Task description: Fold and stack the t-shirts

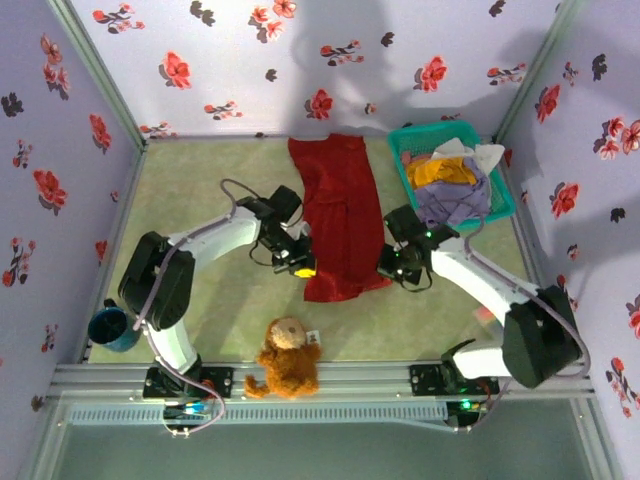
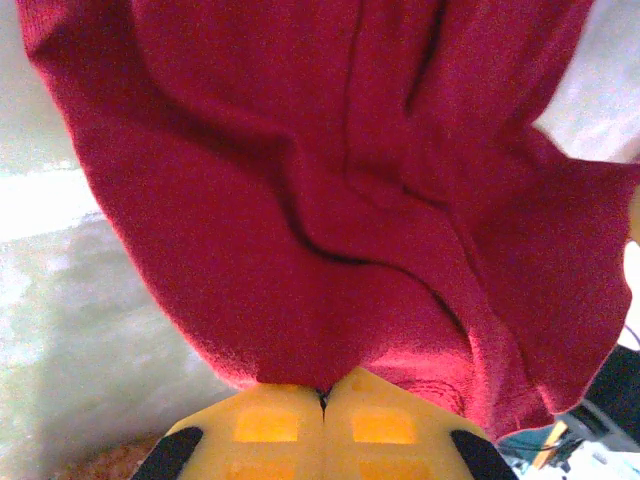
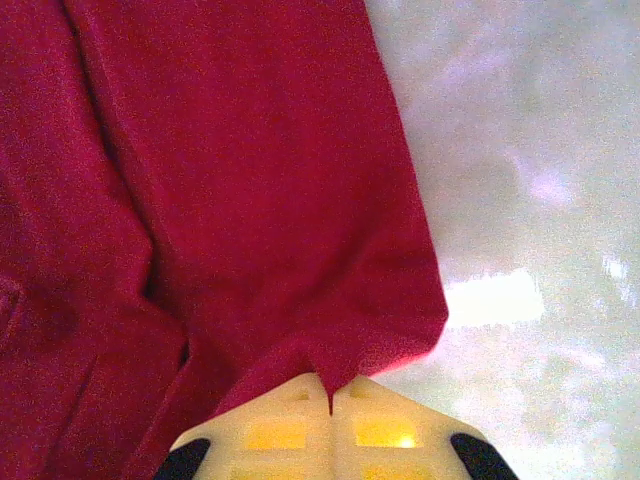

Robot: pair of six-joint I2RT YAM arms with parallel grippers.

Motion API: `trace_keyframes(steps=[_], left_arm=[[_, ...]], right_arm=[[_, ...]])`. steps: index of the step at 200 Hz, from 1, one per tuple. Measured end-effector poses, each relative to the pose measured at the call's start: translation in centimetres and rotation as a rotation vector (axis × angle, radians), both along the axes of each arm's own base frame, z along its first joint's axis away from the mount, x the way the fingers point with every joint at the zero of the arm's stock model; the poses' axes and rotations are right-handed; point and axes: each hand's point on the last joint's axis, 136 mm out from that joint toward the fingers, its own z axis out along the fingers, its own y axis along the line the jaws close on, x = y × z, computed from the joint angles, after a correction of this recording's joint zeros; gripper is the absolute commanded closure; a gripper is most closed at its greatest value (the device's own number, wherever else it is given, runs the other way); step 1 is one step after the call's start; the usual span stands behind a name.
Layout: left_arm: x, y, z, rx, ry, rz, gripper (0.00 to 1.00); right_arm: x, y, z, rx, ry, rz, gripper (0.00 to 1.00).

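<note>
Both arms pinch the near hem of a deep-red t-shirt (image 1: 335, 200) stretched lengthwise across the bench (image 1: 200, 180). The left gripper (image 1: 305, 268) is clamped on the left corner, the right gripper (image 1: 388, 268) on the right. Heaped shirts (image 1: 455, 205) fill a teal mesh basket (image 1: 400, 135) far right.

Both arms reach inward — left end effector (image 2: 322, 392) clamped, right end effector (image 3: 330, 395) clamped.

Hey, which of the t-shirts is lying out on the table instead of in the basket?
The red t-shirt, stretched out mid-table; the mustard-orange, lavender and white ones are bunched in the teal basket.
</note>
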Motion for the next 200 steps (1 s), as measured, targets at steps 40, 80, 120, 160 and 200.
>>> trace_keyframes(steps=[40, 80, 120, 160, 200], left_arm=[[5.6, -0.2, 1.3, -0.052, -0.035, 0.076, 1.0], [10.4, 1.3, 0.4, -0.063, -0.041, 0.149, 1.0], [13.8, 2.4, -0.9, -0.113, -0.013, 0.2, 1.0], [15.8, 1.9, -1.6, -0.147, -0.018, 0.182, 1.0], [17.5, 1.3, -1.6, -0.174, -0.019, 0.17, 0.92]], right_arm=[[5.4, 0.3, 0.8, -0.03, -0.049, 0.009, 1.0], [10.1, 0.2, 2.1, -0.065, -0.13, 0.01, 1.0], [14.1, -0.5, 1.7, -0.078, -0.16, -0.013, 1.0], [16.8, -0.5, 0.9, -0.091, -0.162, -0.009, 1.0], [19.5, 0.0, 0.9, -0.091, -0.187, -0.003, 1.0]])
